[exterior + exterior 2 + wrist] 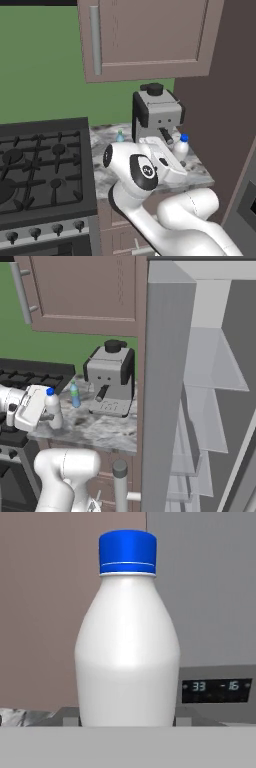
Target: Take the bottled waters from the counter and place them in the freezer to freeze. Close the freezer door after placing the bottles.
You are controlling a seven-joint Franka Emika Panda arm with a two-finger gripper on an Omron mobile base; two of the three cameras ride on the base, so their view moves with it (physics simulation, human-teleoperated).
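Note:
A white bottled water with a blue cap [127,652] stands upright between my fingers, close in the hand view. The gripper [46,417] is shut on its lower body at the front of the marbled counter [100,428]; the same bottle [181,146] sits just right of the hand [172,159]. I cannot tell whether its base touches the stone. A teal bottled water with a green cap [74,395] stands further back, left of the coffee machine. The freezer door [167,406] is swung open, baring the pale freezer shelves [210,406].
A black-and-silver coffee machine [155,117] stands at the back of the counter, close behind the held bottle. The black gas stove [40,165] lies to the left. A brown wall cabinet [150,35] hangs overhead. The door's silver bar handle [120,481] juts out low.

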